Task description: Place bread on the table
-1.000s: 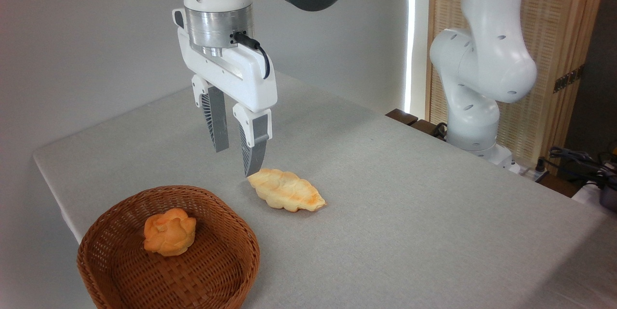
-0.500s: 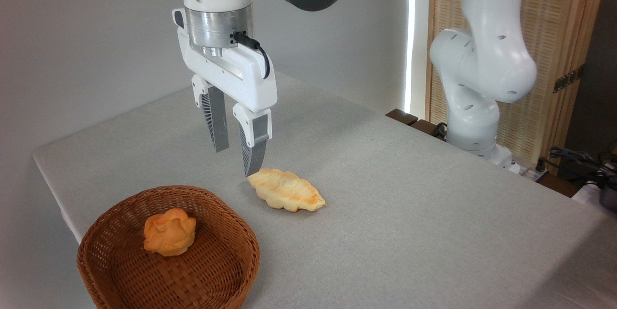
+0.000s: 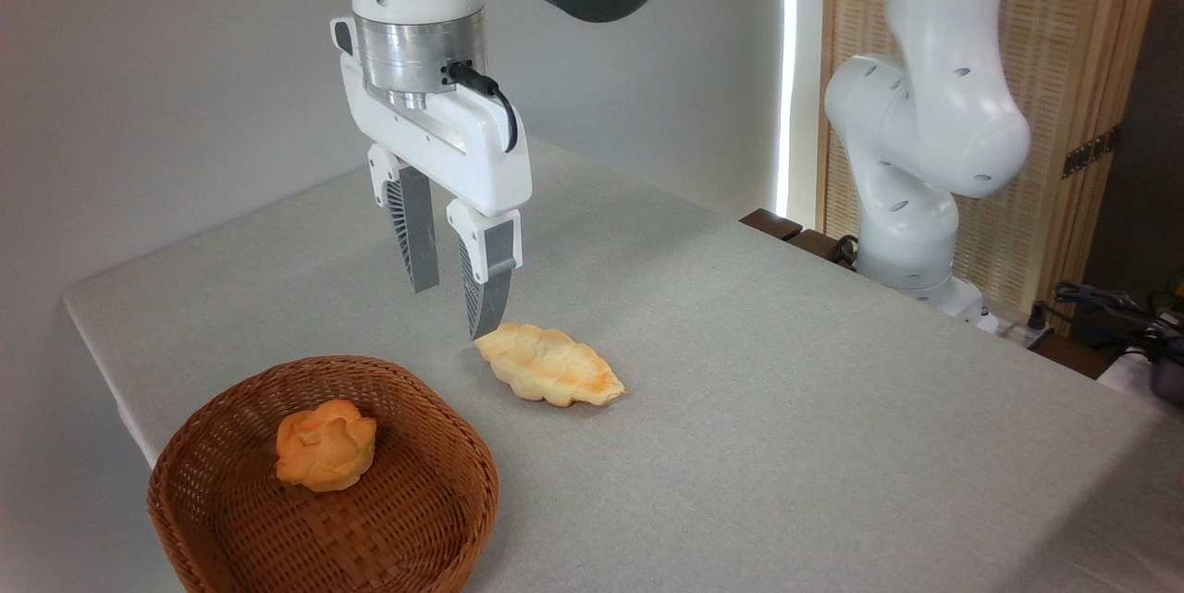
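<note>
1. Hanging above the table [image 3: 786, 408], fingers pointing down: the gripper [image 3: 453, 306], jaws wide open, holding nothing.
2. Sitting inside the wicker basket [image 3: 231, 519], near its middle, not touching the gripper: the bread [image 3: 326, 445], orange-golden with a folded top.
3. Resting at the front left corner of the table, its rim near the edge: the basket.
4. Lying flat on the grey cloth, just right of the basket and apart from it: a pale braided loaf [image 3: 550, 364].
5. Appearing just beside the loaf's left end, the lower fingertip; contact not possible to tell.
6. Standing at the far right, behind the table: the white arm base [image 3: 911, 204].
</note>
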`<action>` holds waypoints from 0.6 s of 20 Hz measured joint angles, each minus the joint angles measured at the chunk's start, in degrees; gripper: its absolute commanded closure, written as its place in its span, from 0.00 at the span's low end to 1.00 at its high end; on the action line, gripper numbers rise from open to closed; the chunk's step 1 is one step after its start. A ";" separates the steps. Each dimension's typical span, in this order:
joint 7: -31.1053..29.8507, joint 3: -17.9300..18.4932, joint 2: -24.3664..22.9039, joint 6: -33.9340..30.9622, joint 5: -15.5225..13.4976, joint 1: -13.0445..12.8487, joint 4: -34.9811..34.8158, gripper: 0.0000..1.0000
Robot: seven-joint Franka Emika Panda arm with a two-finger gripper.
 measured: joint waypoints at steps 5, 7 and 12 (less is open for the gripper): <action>0.00 -0.01 0.15 0.00 0.00 -0.14 0.00 0.00; 0.00 -0.02 0.17 0.00 0.00 -0.17 0.00 0.00; 0.00 -0.05 0.49 0.00 0.00 -0.20 0.00 0.00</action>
